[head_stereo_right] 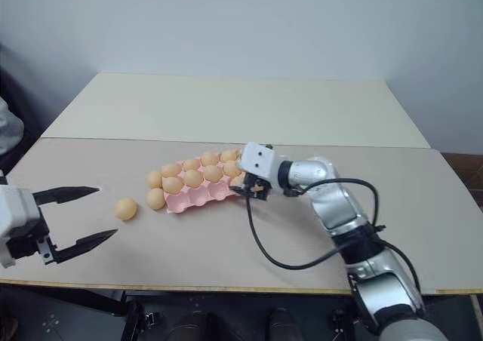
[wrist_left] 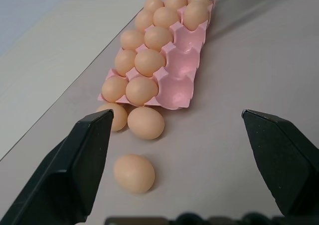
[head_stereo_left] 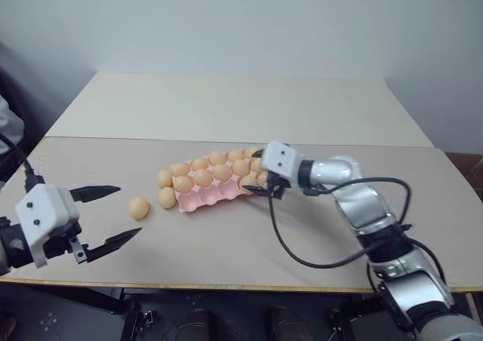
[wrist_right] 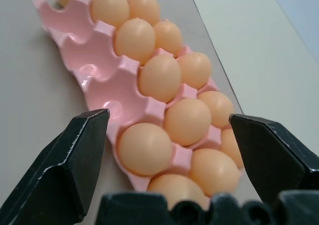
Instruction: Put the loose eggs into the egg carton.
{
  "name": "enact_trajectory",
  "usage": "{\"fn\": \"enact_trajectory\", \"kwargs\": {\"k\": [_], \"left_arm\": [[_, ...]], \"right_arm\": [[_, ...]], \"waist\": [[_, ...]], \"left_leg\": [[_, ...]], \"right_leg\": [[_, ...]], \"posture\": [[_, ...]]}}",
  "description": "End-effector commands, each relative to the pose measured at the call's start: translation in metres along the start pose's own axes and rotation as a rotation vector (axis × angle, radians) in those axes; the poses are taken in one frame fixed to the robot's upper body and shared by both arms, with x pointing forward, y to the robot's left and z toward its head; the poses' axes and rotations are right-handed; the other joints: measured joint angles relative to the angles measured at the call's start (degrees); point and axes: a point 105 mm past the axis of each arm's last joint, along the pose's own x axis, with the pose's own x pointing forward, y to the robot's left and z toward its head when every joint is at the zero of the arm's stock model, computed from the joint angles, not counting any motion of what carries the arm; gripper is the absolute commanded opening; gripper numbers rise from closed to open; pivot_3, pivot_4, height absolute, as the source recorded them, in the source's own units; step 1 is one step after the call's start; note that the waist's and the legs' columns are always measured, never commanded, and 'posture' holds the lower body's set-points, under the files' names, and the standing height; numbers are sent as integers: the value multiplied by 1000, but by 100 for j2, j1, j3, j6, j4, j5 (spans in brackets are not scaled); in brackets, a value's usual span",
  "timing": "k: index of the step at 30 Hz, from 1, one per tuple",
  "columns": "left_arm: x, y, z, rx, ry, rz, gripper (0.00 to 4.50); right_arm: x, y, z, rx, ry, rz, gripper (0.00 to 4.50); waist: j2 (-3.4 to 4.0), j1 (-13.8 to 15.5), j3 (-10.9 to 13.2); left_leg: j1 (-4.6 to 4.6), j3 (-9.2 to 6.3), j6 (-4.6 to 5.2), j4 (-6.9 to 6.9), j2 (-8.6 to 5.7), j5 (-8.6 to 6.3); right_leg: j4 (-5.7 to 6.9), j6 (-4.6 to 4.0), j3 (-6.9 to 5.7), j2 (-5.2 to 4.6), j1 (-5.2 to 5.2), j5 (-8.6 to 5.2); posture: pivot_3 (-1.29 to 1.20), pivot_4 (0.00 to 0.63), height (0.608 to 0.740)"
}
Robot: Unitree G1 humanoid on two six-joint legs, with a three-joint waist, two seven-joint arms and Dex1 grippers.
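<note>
The pink egg carton (head_stereo_left: 215, 182) lies mid-table with three loose eggs (head_stereo_left: 138, 207) off its left end, the right gripper (head_stereo_left: 264, 184) spread at its right end, the left gripper (head_stereo_left: 106, 219) spread near the table's (head_stereo_left: 226, 258) front-left edge.

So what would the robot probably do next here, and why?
Probably the left tool, open, reaches for the lone egg on the table just ahead of it. Three loose eggs lie outside the egg carton, whose near row has empty cups, and the right tool hangs open over seated eggs, holding nothing.
</note>
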Motion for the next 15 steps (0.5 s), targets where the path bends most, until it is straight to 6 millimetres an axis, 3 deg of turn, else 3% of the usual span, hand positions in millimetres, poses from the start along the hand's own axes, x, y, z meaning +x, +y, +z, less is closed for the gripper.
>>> {"fn": "enact_trajectory", "kwargs": {"k": [1, 6, 15], "left_arm": [[-13, 2, -3, 9, -5, 58, 4500], [-29, -1, -22, -47, 46, 102, 4500], [-28, 12, -42, -97, 50, 185, 4500]], "right_arm": [[-40, 14, 17, -36, -65, 133, 4463], [-74, 31, 10, -45, -21, 252, 4463], [-82, 35, 3, -14, 22, 260, 4463]], "waist": [[0, 14, 1], [-8, -14, 1], [-11, 0, 0]], "left_leg": [[-1, 0, 0, 0, 0, 0], [11, 0, -6, 0, 0, -6], [23, 1, -45, 1, 4, -30]], "right_leg": [[-1, 0, 0, -1, -1, 0], [-5, 2, -1, -4, 9, -3], [-3, -2, 0, -6, 10, -1]], "posture": [[0, 150, 740], [0, 150, 740], [0, 150, 740]]}}
